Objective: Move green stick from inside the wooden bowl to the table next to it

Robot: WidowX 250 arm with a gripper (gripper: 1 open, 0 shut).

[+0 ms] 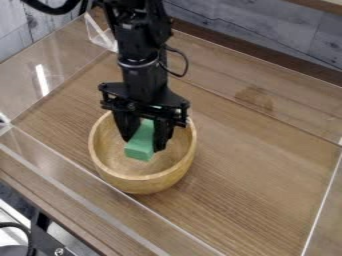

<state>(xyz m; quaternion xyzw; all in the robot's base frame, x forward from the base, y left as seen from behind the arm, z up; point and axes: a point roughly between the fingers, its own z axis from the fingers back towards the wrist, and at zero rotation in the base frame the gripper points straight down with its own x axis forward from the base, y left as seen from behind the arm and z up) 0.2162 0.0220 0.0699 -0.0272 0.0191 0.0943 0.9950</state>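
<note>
The green stick lies roughly level between the black fingers of my gripper, which is shut on it. It is lifted just above the inside of the wooden bowl, its near end still over the bowl's hollow. The bowl is round and light tan and sits on the brown table, left of centre. The black arm rises from the gripper toward the top of the view and hides the bowl's far rim.
Clear acrylic walls edge the tabletop on all sides. Bare wood lies to the right of the bowl and in front of it. A grey plank wall stands behind.
</note>
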